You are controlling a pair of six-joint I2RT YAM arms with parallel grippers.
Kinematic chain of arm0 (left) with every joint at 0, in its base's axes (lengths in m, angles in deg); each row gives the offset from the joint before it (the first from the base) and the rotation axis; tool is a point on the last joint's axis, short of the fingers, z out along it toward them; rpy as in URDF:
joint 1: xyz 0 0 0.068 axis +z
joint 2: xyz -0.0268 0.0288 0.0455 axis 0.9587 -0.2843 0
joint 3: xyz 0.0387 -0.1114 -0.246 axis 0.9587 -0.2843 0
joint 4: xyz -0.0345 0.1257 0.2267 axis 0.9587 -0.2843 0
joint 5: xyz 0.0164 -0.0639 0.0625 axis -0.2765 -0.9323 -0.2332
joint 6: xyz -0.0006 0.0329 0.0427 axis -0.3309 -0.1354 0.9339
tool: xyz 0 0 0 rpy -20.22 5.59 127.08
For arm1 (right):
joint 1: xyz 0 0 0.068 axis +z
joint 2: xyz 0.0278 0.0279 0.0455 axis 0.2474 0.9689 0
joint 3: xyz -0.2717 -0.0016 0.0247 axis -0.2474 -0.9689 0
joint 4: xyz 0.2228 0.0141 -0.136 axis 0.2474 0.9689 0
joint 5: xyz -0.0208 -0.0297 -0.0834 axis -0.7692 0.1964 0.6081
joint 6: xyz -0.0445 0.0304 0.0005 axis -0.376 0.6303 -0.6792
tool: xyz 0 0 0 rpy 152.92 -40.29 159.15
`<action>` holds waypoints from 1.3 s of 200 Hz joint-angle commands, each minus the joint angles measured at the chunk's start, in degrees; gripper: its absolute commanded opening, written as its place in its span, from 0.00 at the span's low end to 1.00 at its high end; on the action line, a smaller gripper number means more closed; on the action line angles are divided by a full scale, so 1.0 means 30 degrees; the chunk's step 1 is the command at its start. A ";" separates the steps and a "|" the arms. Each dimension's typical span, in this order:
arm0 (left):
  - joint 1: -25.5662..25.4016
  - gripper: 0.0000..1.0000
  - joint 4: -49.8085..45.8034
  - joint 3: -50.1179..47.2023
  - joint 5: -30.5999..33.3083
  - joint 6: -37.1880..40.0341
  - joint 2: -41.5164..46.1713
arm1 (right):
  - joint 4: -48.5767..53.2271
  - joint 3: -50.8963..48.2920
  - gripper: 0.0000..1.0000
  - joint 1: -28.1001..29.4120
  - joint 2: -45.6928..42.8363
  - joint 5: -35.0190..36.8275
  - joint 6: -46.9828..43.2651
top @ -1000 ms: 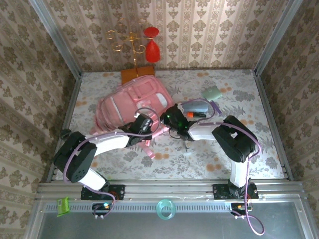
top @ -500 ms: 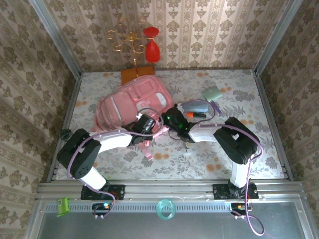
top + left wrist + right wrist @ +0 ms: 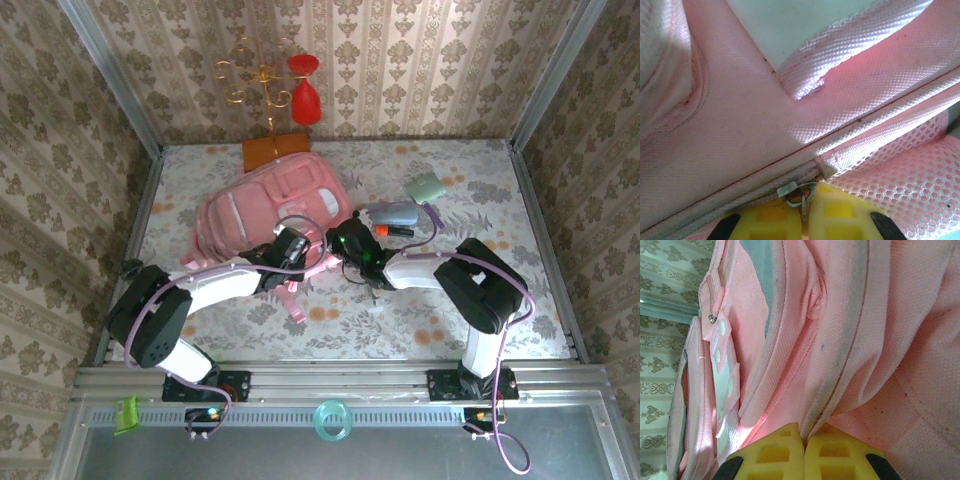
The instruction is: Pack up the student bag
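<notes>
The student bag point(image 3: 262, 210) is a big pink backpack lying flat on the table's left half, its straps trailing toward me. My left gripper point(image 3: 302, 259) is at the bag's near edge; in the left wrist view the yellow pads point(image 3: 840, 212) are shut on a small metal zipper pull point(image 3: 799, 192) beside the seam and pink mesh point(image 3: 900, 180). My right gripper point(image 3: 335, 243) meets the bag's right side. Its pads point(image 3: 835, 452) are shut on a fold of the bag's pink fabric point(image 3: 812, 420).
A grey pencil case point(image 3: 392, 213) with an orange-tipped marker point(image 3: 396, 230) and a green pad point(image 3: 424, 186) lie right of the bag. A brown box point(image 3: 272, 150) and a gold stand point(image 3: 262, 80) are behind it. A teal ring point(image 3: 332, 420) sits on the front rail.
The left gripper has closed on the zipper pull. The bag is still in about the same place with both grippers on it.
</notes>
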 commanded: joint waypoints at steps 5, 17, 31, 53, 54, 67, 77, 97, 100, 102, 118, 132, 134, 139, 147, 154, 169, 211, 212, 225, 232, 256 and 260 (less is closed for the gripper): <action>0.0253 0.00 -0.0474 -0.0206 0.1486 0.1129 0.1216 | 0.1326 -0.0471 0.00 -0.0358 -0.0904 0.1858 -0.1237; 0.0357 0.00 -0.1021 -0.0331 0.1212 0.1344 0.1601 | 0.1828 -0.0400 0.00 -0.0571 -0.1076 0.2405 -0.1701; 0.0577 0.00 -0.1359 -0.0700 0.0318 0.1412 0.2261 | 0.2043 -0.0327 0.00 -0.0820 -0.1169 0.2852 -0.2237; 0.1262 0.00 -0.1872 -0.1071 -0.1815 0.1446 0.3342 | 0.2778 0.0180 0.00 -0.1079 -0.1062 0.3496 -0.2957; 0.1312 0.00 -0.1909 -0.1102 -0.1924 0.1461 0.3383 | 0.2813 0.0213 0.00 -0.1094 -0.1060 0.3528 -0.2981; 0.1948 0.00 -0.2105 -0.1324 -0.3500 0.1512 0.4004 | 0.3193 0.0471 0.00 -0.1225 -0.0944 0.3814 -0.3274; 0.2376 0.00 -0.2288 -0.1516 -0.4374 0.1475 0.4546 | 0.3291 0.0588 0.00 -0.1282 -0.0826 0.4098 -0.3543; 0.3110 0.00 -0.2962 -0.1603 -0.6049 0.1737 0.5299 | 0.3681 0.0825 0.00 -0.1432 -0.0565 0.4340 -0.3734; 0.3181 0.00 -0.3076 -0.1618 -0.6226 0.1805 0.5413 | 0.3710 0.0872 0.00 -0.1458 -0.0502 0.4411 -0.3766; 0.3223 0.00 -0.3151 -0.1628 -0.6326 0.1865 0.5452 | 0.3715 0.0872 0.00 -0.1461 -0.0465 0.4416 -0.3781; 0.3582 0.00 -0.4070 -0.1546 -0.6778 0.2199 0.5705 | 0.3871 0.1024 0.00 -0.1548 -0.0285 0.4573 -0.3926; 0.3882 0.00 -0.4517 -0.1703 -0.6778 0.2377 0.5840 | 0.3761 0.1059 0.00 -0.1681 -0.0204 0.4494 -0.4020; 0.3918 0.00 -0.4573 -0.1716 -0.6764 0.2382 0.5852 | 0.3779 0.1087 0.00 -0.1692 -0.0208 0.4503 -0.4028; 0.4050 0.00 -0.4760 -0.1760 -0.6730 0.2381 0.5898 | 0.3785 0.1110 0.00 -0.1718 -0.0188 0.4522 -0.4058; 0.4270 0.00 -0.4861 -0.1876 -0.6552 0.2536 0.6038 | 0.3692 0.1114 0.00 -0.1743 -0.0170 0.4467 -0.4217; 0.4451 0.00 -0.4917 -0.1961 -0.6342 0.2684 0.6108 | 0.3475 0.1054 0.00 -0.1784 -0.0197 0.4436 -0.4344; 0.4798 0.00 -0.4916 -0.2024 -0.6349 0.2938 0.6231 | 0.3353 0.1085 0.00 -0.1798 -0.0226 0.4236 -0.4645; 0.5462 0.00 -0.5623 -0.1758 -0.6604 0.3347 0.6828 | 0.3078 0.1345 0.00 -0.2052 -0.0158 0.3418 -0.6022; 0.5477 0.00 -0.5659 -0.1739 -0.6618 0.3378 0.6869 | 0.3095 0.1352 0.00 -0.2079 -0.0140 0.3386 -0.6066; 0.5760 0.00 -0.6137 -0.1662 -0.6909 0.3515 0.7418 | 0.3797 0.1776 0.00 -0.2391 -0.0041 0.3166 -0.6586; 0.6396 0.00 -0.6315 -0.1661 -0.7263 0.3580 0.7725 | 0.4006 0.1979 0.00 -0.2604 0.0026 0.2976 -0.6892; 0.7015 0.00 -0.6702 -0.1778 -0.8150 0.3403 0.8523 | 0.4768 0.2826 0.00 -0.3247 0.0346 0.2311 -0.7867; 0.7018 0.00 -0.6798 -0.1736 -0.8258 0.3317 0.8590 | 0.5070 0.3085 0.00 -0.3364 0.0424 0.2190 -0.8020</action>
